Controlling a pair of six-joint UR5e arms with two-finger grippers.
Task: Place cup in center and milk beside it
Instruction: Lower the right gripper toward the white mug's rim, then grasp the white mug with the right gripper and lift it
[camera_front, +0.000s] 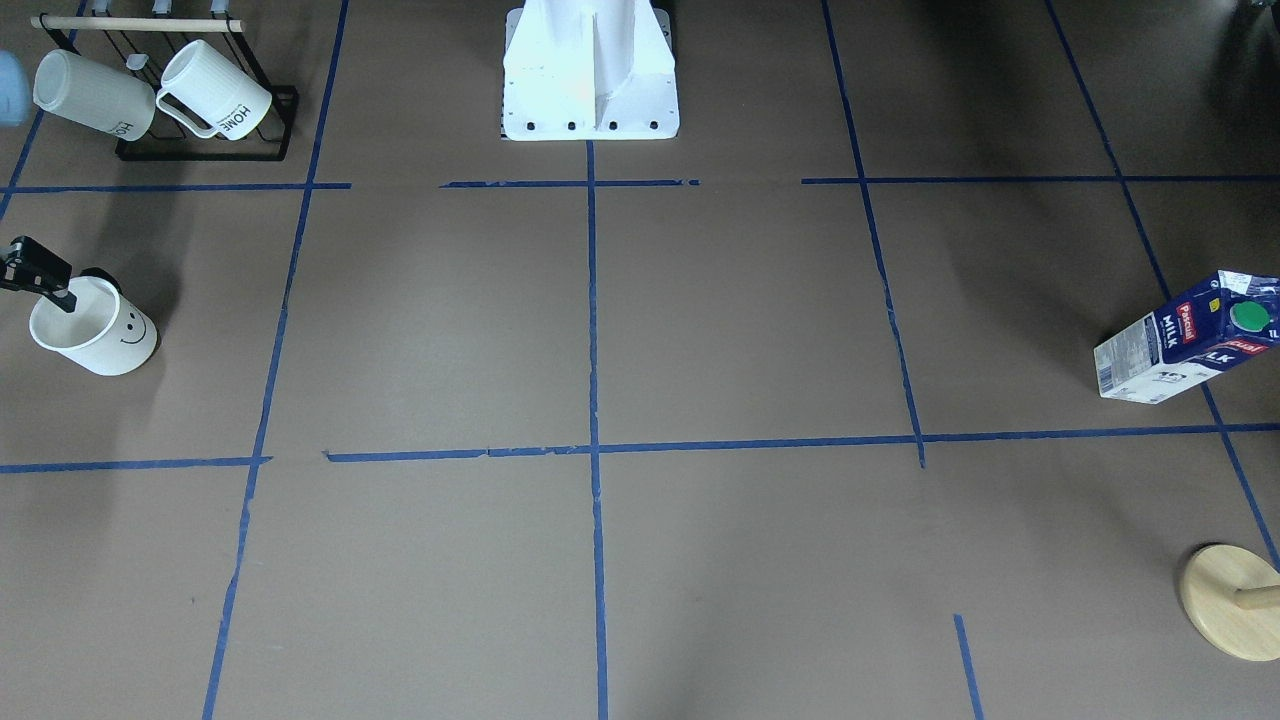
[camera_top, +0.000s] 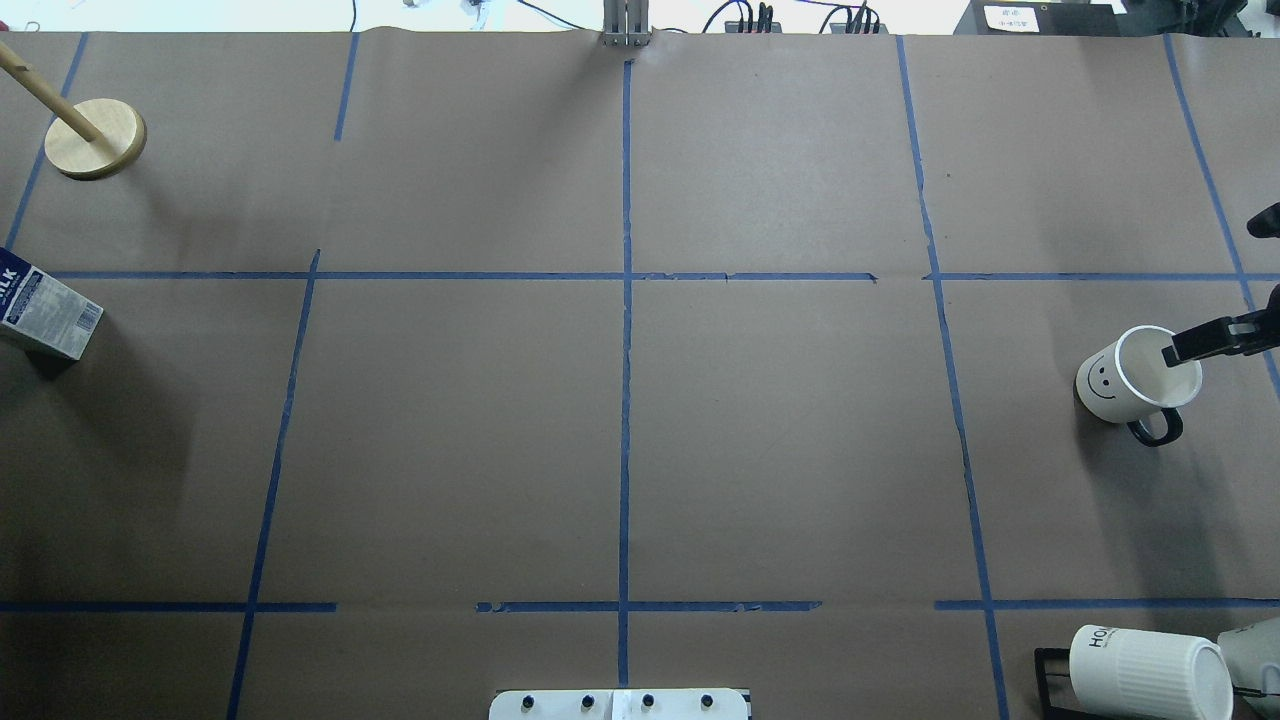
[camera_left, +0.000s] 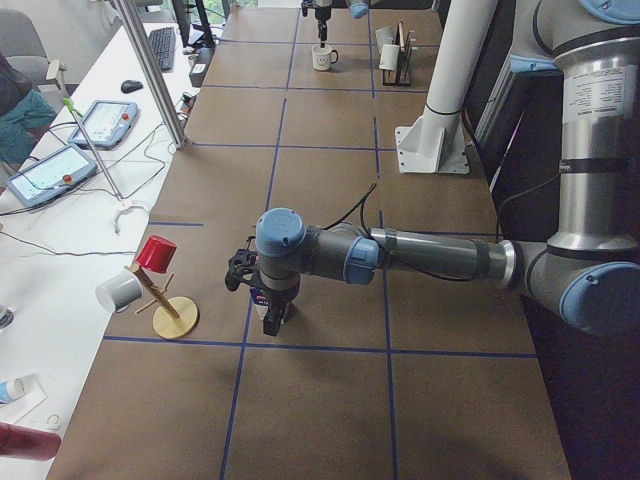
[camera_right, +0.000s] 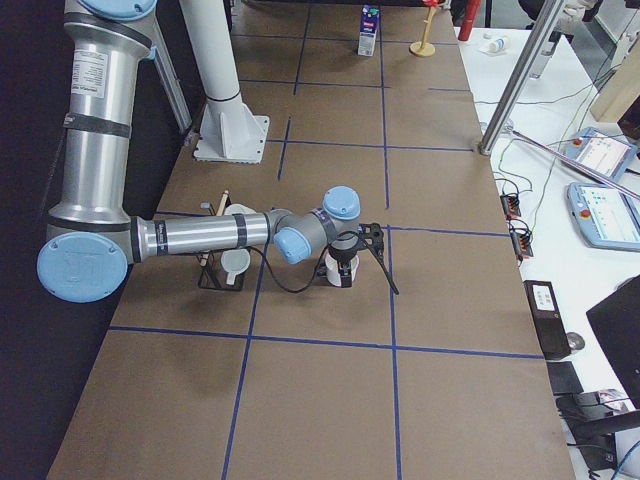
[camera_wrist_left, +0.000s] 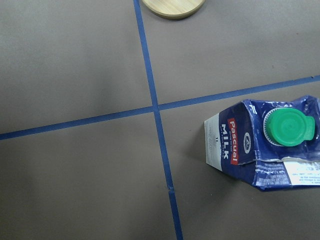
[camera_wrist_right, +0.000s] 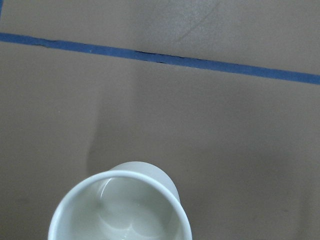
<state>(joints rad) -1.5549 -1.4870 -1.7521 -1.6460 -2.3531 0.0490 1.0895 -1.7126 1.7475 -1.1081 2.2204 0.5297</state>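
The cup (camera_front: 100, 335) looks smooth glossy ceramic, the milk carton (camera_wrist_left: 235, 150) printed cardboard, the table cover (camera_front: 750, 320) matt brown paper.

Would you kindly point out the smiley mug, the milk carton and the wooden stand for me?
smiley mug (camera_front: 112, 345), front-facing view, white side wall.
milk carton (camera_wrist_left: 233, 141), left wrist view, red label.
wooden stand (camera_top: 112, 148), overhead view, round base.

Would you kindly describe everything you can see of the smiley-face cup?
The cup is a smooth, glossy white mug, ceramic-looking, with a black smiley face and a small black handle. It stands upright and empty on the brown paper, far to the robot's right. A black finger hangs over its mouth; contact unclear.
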